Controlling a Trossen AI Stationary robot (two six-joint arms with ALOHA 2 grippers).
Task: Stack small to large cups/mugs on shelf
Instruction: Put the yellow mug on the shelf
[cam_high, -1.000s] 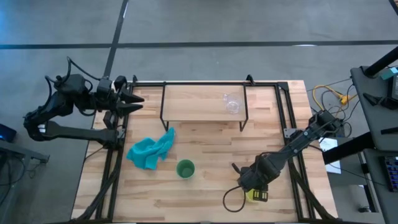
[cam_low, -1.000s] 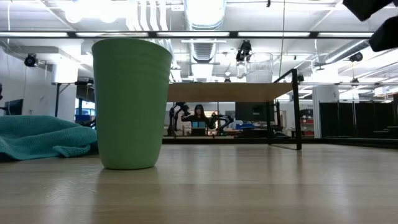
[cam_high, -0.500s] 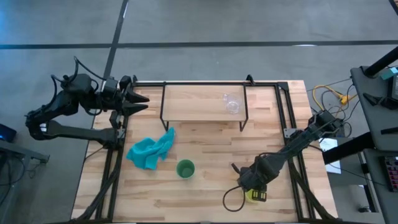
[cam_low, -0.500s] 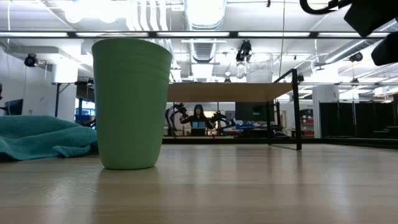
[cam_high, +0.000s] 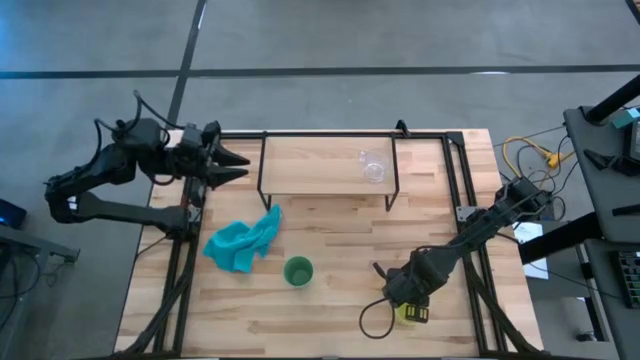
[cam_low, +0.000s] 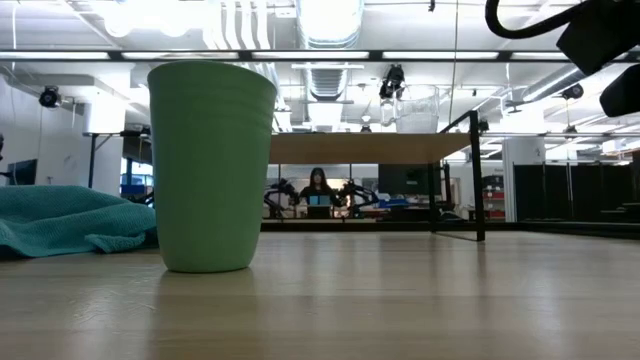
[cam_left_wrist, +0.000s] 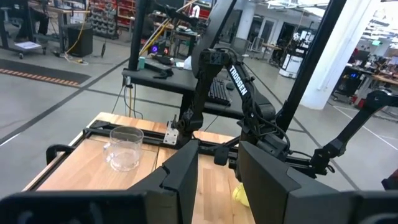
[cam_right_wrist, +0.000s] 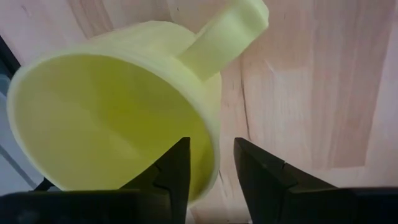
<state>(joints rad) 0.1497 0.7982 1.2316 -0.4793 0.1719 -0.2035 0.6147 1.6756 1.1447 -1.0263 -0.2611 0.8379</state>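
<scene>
Right gripper (cam_high: 408, 305): low at the near right of the tabletop (cam_high: 330, 230), directly over the yellow mug (cam_right_wrist: 118, 106). Fingers (cam_right_wrist: 171, 171) a narrow gap apart, straddling the mug's rim: one inside the bowl, one outside the wall. Whether the pads press the wall cannot be told.

Yellow mug: under and just ahead of the right gripper, mostly hidden by it from above, a yellow edge showing at (cam_high: 404, 314). Mouth faces the wrist camera; handle juts from the wall on the side away from the fingers, long axis running out over the bare wood.

Green cup (cam_high: 297, 271): well apart from the right gripper, toward the table's middle; upright, mouth up, long axis vertical (cam_low: 211, 165).

Teal cloth (cam_high: 243, 243): crumpled to the left of the green cup, slightly farther back.

Clear glass cup (cam_high: 373, 167): upright on the shelf (cam_high: 310, 170), far from both grippers.

Left gripper (cam_high: 232, 166): raised at the shelf's left end, fingers parted and empty, pointing along the plank toward the glass cup (cam_left_wrist: 125, 147).
</scene>
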